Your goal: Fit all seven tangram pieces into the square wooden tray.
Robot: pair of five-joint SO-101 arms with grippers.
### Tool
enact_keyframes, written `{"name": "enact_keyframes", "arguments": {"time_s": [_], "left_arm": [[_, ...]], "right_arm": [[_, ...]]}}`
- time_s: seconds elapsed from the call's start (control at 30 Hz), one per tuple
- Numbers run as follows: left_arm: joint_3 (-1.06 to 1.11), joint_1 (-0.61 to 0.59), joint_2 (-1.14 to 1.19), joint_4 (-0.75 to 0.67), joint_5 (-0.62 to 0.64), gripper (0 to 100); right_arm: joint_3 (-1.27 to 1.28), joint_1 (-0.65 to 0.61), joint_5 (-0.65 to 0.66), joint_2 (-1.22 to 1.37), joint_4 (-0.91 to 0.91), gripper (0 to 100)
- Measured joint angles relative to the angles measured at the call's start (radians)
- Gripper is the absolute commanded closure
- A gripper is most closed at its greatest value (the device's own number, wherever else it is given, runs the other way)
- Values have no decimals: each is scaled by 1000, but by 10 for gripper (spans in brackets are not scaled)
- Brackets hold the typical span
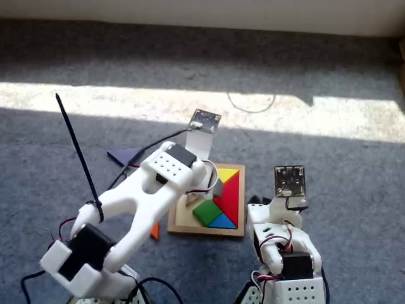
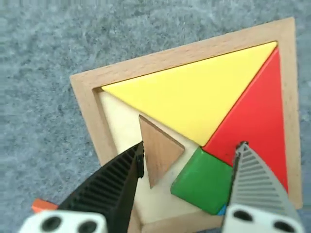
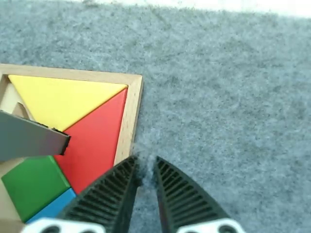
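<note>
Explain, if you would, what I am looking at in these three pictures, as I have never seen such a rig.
These are two robot arms side by side. One picture looks down from a fixed camera; the other two come from a camera on each arm's wrist, looking past its hand. On the grey carpet lies a square wooden tray holding a yellow triangle, a red triangle, a green square, a blue piece and a plain wooden triangle. A purple piece and an orange piece lie outside it. The left hand hovers open over the tray, holding nothing; the right hand is nearly shut and empty, beside the tray.
</note>
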Motion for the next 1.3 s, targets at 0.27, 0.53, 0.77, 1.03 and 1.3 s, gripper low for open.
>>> {"name": "enact_keyframes", "arguments": {"time_s": [0.27, 0.53, 0.77, 1.03, 1.3], "left_arm": [[97, 0, -161, 52, -3, 729], [183, -6, -163, -23, -3, 729], [210, -5, -152, -91, -3, 729], [78, 29, -5, -49, -3, 732], [43, 127, 20, -38, -3, 733]], "right_arm": [[0, 46, 0, 0, 0, 990], [0, 46, 0, 0, 0, 990], [0, 49, 0, 0, 0, 990], [0, 49, 0, 0, 0, 990], [0, 49, 0, 0, 0, 990]]}}
